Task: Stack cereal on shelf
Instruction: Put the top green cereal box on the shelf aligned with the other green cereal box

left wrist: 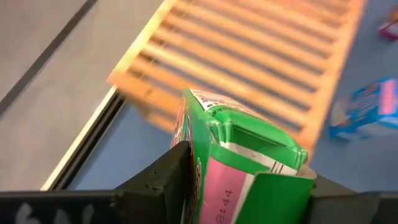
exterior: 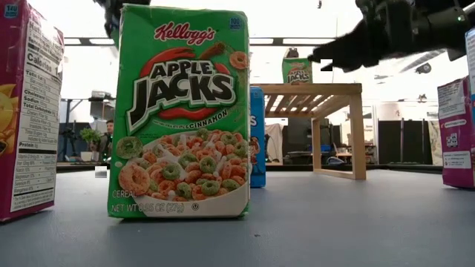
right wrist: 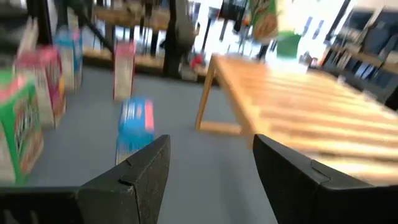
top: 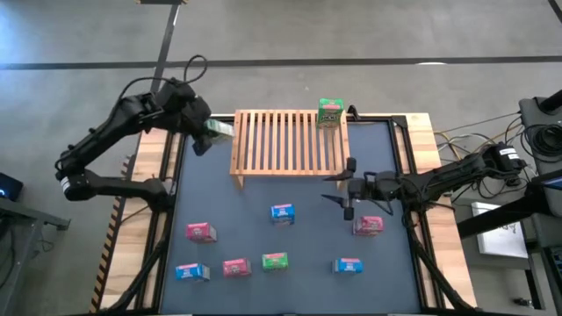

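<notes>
High view: left gripper (top: 207,132), upper left by the shelf (top: 288,140), has its fingers clamped on a green cereal box (left wrist: 239,165). Right gripper (top: 345,187) hangs mid-right over the table (top: 263,237), fingers spread and empty; another green box (top: 330,112) sits on the shelf's upper-right corner.

Dark table (top: 290,263) with wooden side boards (top: 426,132). Grey floor (top: 351,35) around it. Cables (top: 457,136) lie right of the table.
</notes>
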